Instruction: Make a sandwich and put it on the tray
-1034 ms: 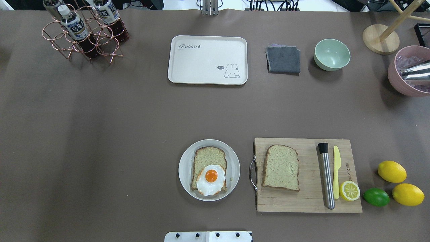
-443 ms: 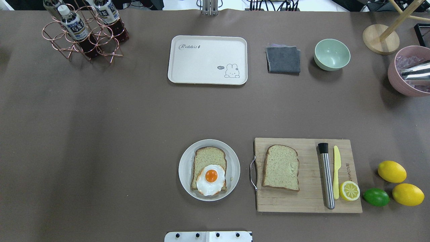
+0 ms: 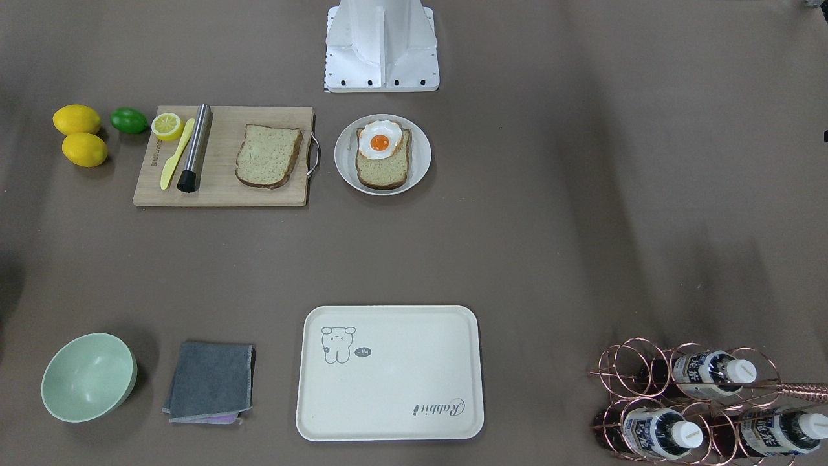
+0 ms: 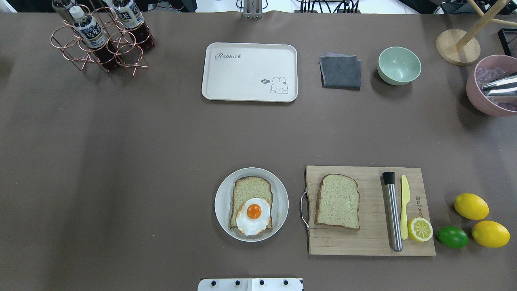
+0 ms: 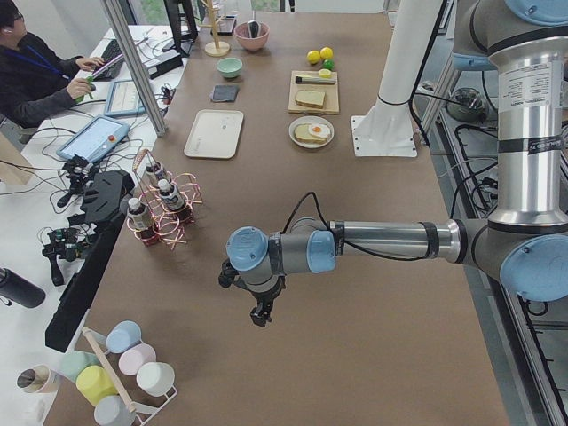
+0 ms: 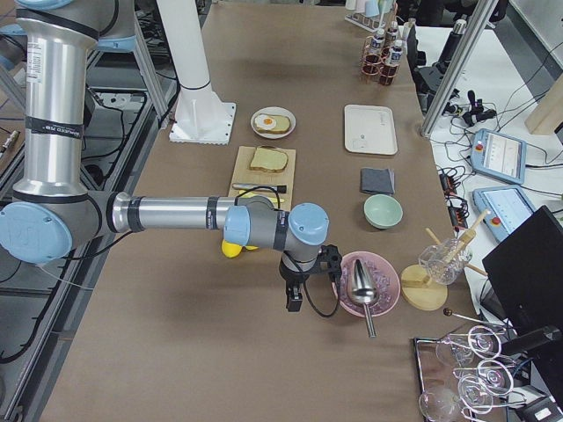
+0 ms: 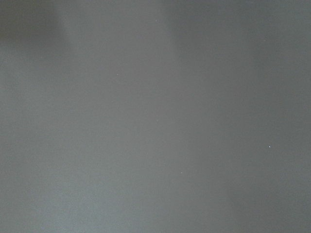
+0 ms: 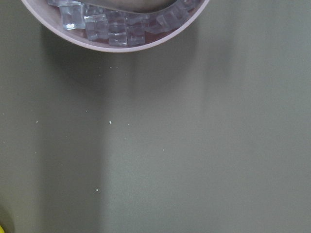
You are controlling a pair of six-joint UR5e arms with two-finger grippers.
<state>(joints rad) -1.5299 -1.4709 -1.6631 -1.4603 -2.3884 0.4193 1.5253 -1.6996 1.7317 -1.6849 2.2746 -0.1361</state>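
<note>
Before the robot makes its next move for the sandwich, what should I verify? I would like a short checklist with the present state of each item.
1. The fried egg lies on the bread slice on the white plate: ok.
2. The second bread slice on the cutting board has nothing on top of it: ok.
3. The steel rod lies apart from the second bread slice: ok.
4. The tray has no food on it yet: ok.
5. The left gripper is open: cannot tell, only a side view shows it.
6. The right gripper is open: cannot tell, for the same reason.
</note>
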